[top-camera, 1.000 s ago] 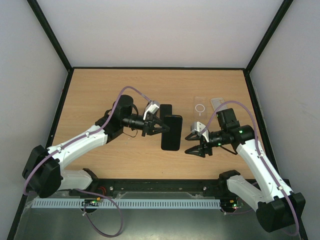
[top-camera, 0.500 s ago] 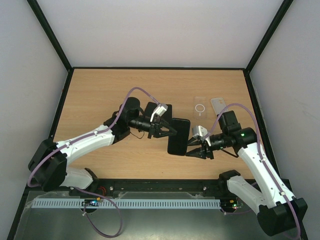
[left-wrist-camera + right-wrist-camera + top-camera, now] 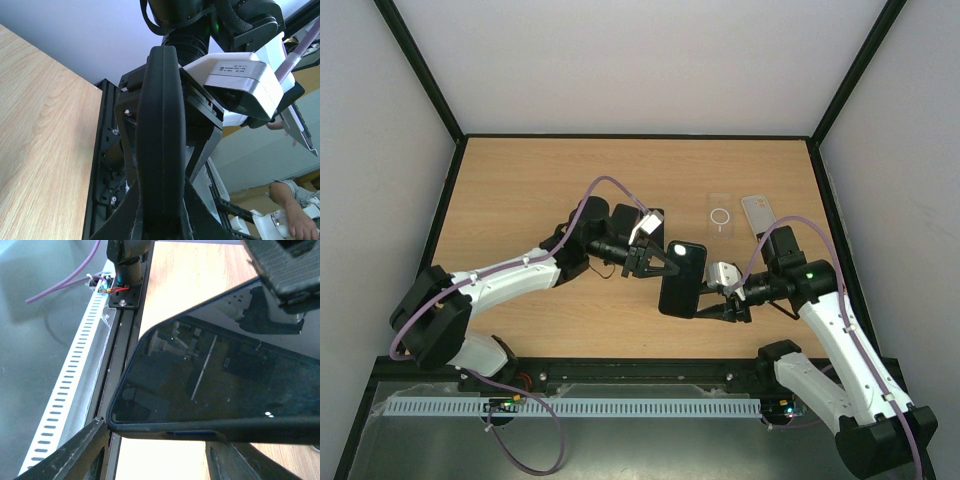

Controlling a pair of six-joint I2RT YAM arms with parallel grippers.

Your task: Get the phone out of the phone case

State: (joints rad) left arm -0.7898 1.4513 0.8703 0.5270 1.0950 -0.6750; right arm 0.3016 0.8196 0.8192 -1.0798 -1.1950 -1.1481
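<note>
From above, the left gripper (image 3: 665, 265) has its jaws clamped on the left edge of the phone (image 3: 682, 280). The phone is in its black phone case (image 3: 670, 300) and is held between the two arms, near the front middle of the worktop (image 3: 520, 200). The right gripper (image 3: 717, 301) meets it from the right. A clear cover with a white ring (image 3: 720, 215) and a grey slab (image 3: 757, 212) lie flat further back. The left wrist view shows what the overhead cannot: the phone case (image 3: 160, 125) seen edge-on, pinched from both sides by the left gripper's (image 3: 161, 220) fingers (image 3: 131, 222). The right arm's white camera block (image 3: 240, 85) is just behind it. The right wrist view alone shows the phone's dark glass (image 3: 215, 385) seated inside the case rim (image 3: 165, 429). The right gripper's (image 3: 157, 437) jaws are partly open, one finger (image 3: 70, 455) at the phone's corner; whether it touches I cannot tell. A second ago the phone sat further left and the right gripper was already close to it; the left arm has since carried it across.
</note>
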